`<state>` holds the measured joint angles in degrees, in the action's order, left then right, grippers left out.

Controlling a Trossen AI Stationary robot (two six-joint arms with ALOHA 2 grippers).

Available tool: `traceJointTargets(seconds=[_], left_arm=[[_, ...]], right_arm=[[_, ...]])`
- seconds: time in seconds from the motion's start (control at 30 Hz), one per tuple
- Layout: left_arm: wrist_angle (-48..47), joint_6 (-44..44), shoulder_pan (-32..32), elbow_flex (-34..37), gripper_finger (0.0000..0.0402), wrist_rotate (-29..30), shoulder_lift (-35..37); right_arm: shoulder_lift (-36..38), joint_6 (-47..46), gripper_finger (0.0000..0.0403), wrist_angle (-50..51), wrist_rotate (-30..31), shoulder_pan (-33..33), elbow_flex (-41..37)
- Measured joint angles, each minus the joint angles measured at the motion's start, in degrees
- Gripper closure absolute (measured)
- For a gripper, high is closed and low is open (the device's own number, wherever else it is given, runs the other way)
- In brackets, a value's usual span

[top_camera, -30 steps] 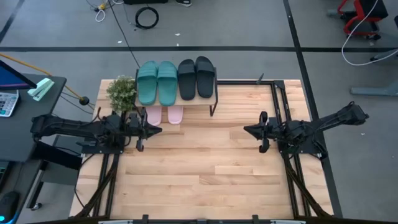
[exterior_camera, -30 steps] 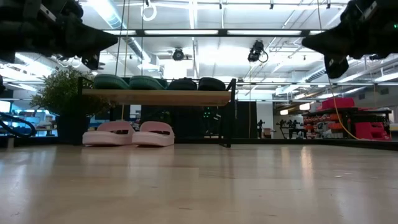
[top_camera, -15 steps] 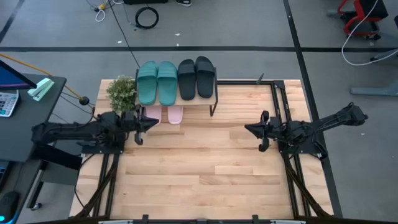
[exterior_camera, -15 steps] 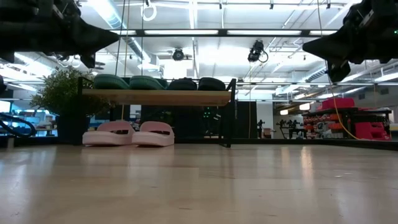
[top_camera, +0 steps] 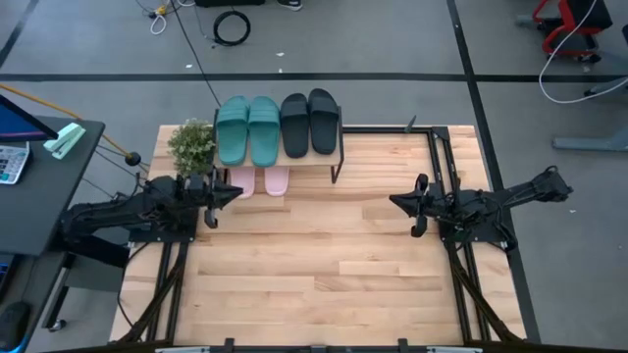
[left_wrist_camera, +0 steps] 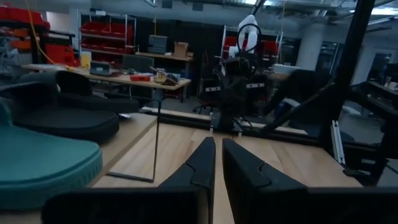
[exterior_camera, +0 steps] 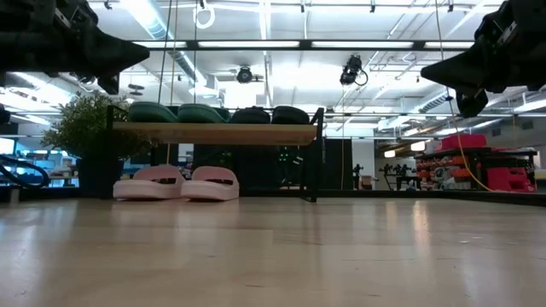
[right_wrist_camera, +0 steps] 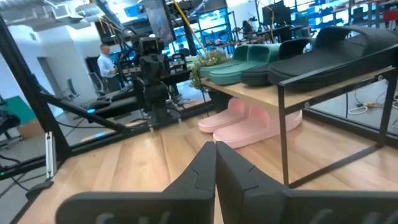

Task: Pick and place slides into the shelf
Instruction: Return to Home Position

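No text, label, brand or number can be read in any view. The straps of the slides (top_camera: 263, 129) on the shelf (top_camera: 314, 159) show no legible mark. Far to the left of the shelf, off the table, a keypad (top_camera: 11, 162) has keys too small to read. In the room beyond the shelf, the lit screens (right_wrist_camera: 208, 7) in the right wrist view are too blurred to read, as are the red bins (left_wrist_camera: 106, 45) in the left wrist view.
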<state>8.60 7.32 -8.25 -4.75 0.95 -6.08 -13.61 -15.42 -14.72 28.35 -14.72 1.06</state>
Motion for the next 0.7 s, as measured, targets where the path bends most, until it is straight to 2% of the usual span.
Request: traceJointTargets(seconds=[0.17,0.27,0.37,0.5,0.7], left_arm=[[-9.6,1.1,0.0,-2.9,0.0375,-0.1,6.1],[-10.3,1.0,0.2,-3.5,0.0378,-1.1,5.9],[-10.0,0.8,0.4,-3.1,0.0376,-1.3,5.7],[-8.6,0.5,0.4,-1.4,0.0369,-1.3,5.8],[-1.1,0.4,0.4,3.4,0.0366,-1.3,5.8]], right_arm=[[3.7,0.0,0.0393,3.7,0.2,0.0,0.0],[5.0,-1.1,0.0393,6.8,2.5,0.0,0.1],[5.1,-3.1,0.0393,8.6,5.0,0.0,-0.5],[5.1,-4.1,0.0393,9.2,5.5,0.0,-0.5],[5.1,-4.0,0.0393,9.6,6.1,0.0,-0.5]])
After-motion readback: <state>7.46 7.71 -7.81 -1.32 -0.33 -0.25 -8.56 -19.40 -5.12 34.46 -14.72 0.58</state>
